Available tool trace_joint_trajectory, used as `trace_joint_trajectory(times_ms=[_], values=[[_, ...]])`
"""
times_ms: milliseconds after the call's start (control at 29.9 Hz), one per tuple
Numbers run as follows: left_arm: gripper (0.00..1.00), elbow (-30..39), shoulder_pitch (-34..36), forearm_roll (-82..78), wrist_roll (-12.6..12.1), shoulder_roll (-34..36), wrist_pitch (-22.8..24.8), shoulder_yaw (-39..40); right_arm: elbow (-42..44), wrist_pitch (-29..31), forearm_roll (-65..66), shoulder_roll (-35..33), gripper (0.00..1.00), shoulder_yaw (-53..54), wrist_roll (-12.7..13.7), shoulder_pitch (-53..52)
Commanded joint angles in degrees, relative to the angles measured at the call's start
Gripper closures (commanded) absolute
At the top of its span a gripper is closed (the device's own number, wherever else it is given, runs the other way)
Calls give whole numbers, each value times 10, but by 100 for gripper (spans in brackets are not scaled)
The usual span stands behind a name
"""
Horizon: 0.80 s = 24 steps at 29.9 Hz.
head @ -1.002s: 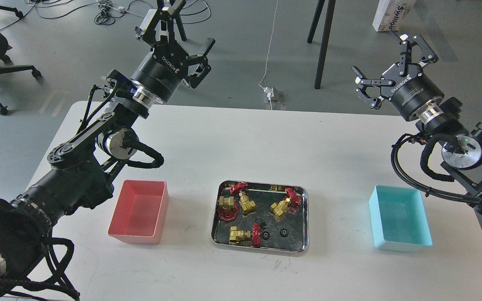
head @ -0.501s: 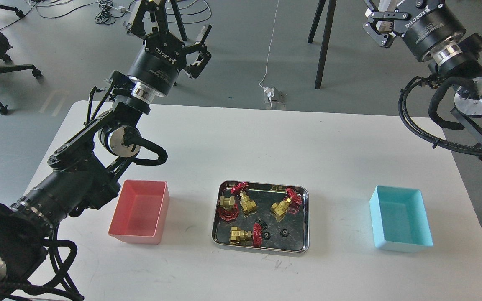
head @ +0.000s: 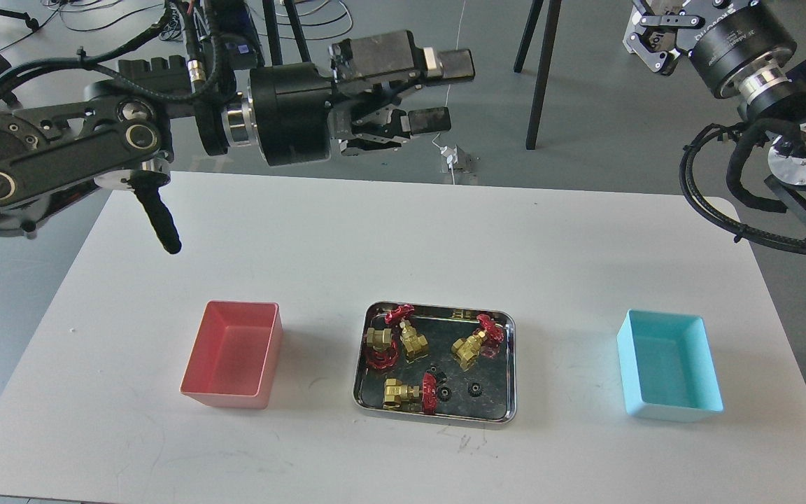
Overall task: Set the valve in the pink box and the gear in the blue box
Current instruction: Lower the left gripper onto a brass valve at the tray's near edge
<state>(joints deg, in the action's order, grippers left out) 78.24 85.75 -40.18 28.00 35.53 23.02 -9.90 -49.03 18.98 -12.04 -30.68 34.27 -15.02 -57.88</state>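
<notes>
Several brass valves with red handwheels (head: 473, 346) lie in a shiny steel tray (head: 438, 306) at the table's middle front. Three tiny black gears (head: 474, 389) lie among them near the tray's front. The pink box (head: 235, 353) stands empty left of the tray. The blue box (head: 669, 364) stands empty to the right. My left gripper (head: 445, 91) is open and empty, held level and pointing right, high above the table's far edge. My right gripper (head: 651, 38) is high at the top right, its fingertips cut off by the view's edge.
The white table (head: 403, 231) is bare between the boxes and its far edge. Beyond it on the floor are black stand legs (head: 539, 70), a power socket (head: 455, 157) and cables. My right arm's cable loop (head: 725, 210) hangs past the table's right corner.
My left arm has lifted off the table's left side and turned level, its gripper now pointing right. My right arm has risen to the top right corner.
</notes>
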Motion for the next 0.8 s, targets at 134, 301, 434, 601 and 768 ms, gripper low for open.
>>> trace_joint_trajectory(times_ms=[134,301,434,601,768], values=[[1,36,212,-180,0,-134,-119,-363,0,0,0,-1,0,0,0,6],[1,-3,192,-237,0,-202,-201,-470,2,-2,0,-10,0,0,1,12],[1,-47,125,-237,0,-209,-213,-470,27,-24,2,-3,0,1,24,1],[1,-96,65,-238,0,-235,-213,-469,49,-34,2,23,0,1,71,-50],[1,-142,20,-239,0,-243,-220,-467,49,-35,2,26,0,0,72,-46]])
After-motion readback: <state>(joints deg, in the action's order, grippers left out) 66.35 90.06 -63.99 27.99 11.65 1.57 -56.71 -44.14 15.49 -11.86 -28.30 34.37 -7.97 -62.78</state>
